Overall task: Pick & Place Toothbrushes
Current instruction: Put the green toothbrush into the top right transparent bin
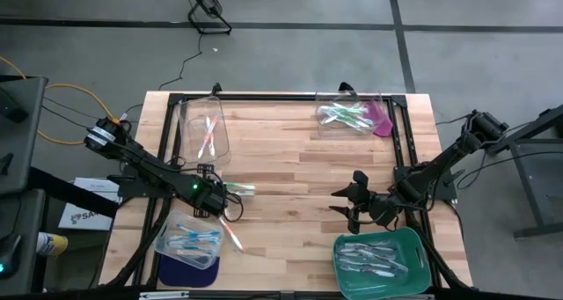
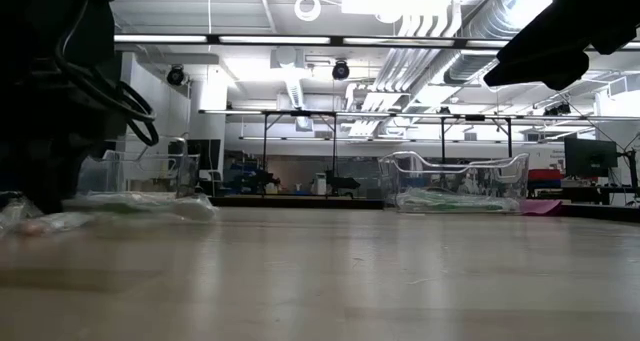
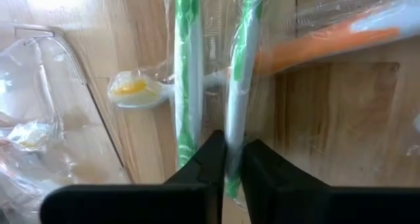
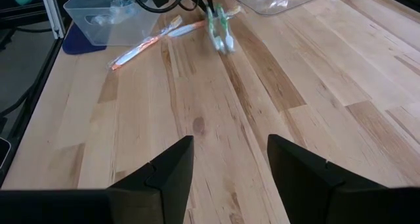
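My left gripper [image 3: 233,161], at eight o'clock on the table [image 1: 299,172], looks clamped on a green toothbrush [image 3: 237,73]; I'd lift straight, sparing its wrapped neighbour [image 3: 186,73]. Right gripper [image 4: 230,165] waits at five o'clock, fingers apart.

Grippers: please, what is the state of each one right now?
Left gripper: closed on a green wrapped toothbrush.
Right gripper: open, holding nothing, above the table.

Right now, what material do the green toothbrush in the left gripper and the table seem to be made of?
Green toothbrush: likely plastic, glossy, inside a clear crinkly film wrapper that catches glare. The left gripper is shut on it. Table: wood, pale butcher-block planks with visible grain and a matte finish.
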Robot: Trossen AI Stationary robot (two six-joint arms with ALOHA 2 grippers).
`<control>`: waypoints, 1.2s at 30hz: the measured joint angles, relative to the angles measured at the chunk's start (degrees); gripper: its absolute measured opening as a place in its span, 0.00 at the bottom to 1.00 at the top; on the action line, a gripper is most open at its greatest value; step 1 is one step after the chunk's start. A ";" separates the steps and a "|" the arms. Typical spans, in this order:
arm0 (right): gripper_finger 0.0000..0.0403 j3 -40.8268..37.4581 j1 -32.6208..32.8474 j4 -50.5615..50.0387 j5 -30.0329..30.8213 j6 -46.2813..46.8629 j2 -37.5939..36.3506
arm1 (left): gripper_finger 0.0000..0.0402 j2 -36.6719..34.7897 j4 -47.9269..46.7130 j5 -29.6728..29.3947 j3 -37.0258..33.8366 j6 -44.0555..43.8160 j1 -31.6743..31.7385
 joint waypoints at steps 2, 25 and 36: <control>0.47 0.00 0.00 -0.01 0.00 0.00 0.00 | 0.09 0.06 -0.54 -0.71 0.10 0.03 0.01; 0.47 0.00 -1.44 3.07 0.48 -0.67 0.00 | 0.05 -0.31 -6.55 -15.10 18.03 9.93 0.09; 0.47 0.00 -5.17 13.99 -1.18 -8.15 5.81 | 0.05 -0.27 6.35 -19.97 23.14 25.68 7.35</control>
